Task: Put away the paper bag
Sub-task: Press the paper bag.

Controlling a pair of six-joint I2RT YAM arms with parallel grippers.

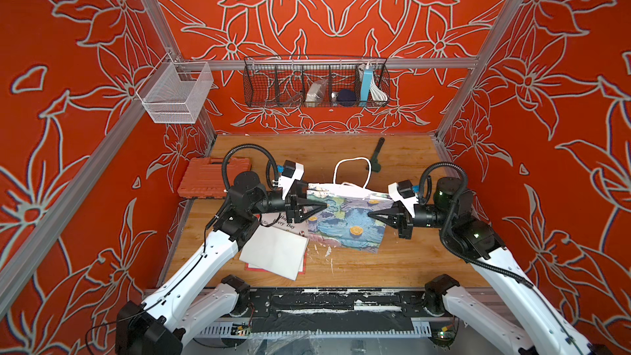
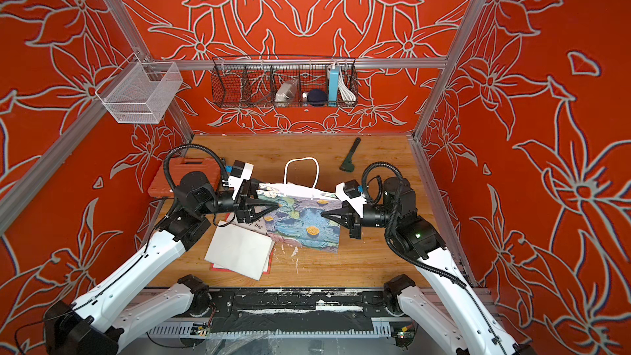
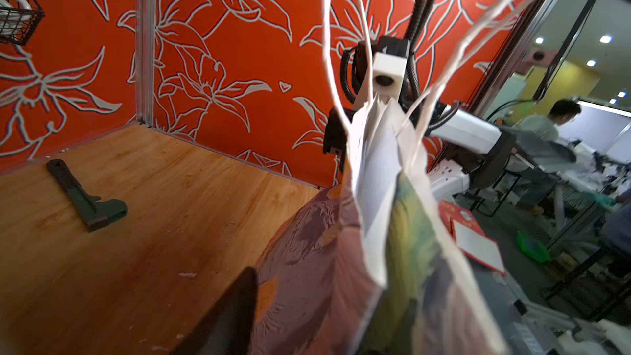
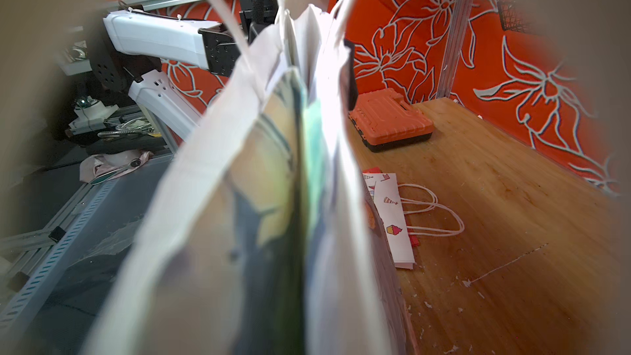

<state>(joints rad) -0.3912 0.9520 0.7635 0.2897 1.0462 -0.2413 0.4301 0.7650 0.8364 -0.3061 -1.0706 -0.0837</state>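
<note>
My right end effector (image 1: 370, 215) was pinching the right edge of the paper bag (image 1: 345, 225). My left end effector (image 1: 324, 205) met the opposite edge; it was partly open, but I couldn't tell its exact spread. The bag stood upright between them above the table's (image 1: 409, 268) middle.

paper bag (image 1: 345, 225) stands upright over the middle of the wooden table (image 1: 403, 261), pressed nearly flat, as we see it in both top views. its face carries thick painted blue flowers with orange centres, and its top edge is white. the white cord handles (image 1: 351, 169) loop up from the mouth. from the left wrist we see the bag (image 3: 386, 220) edge-on, sides folded inward.
</note>
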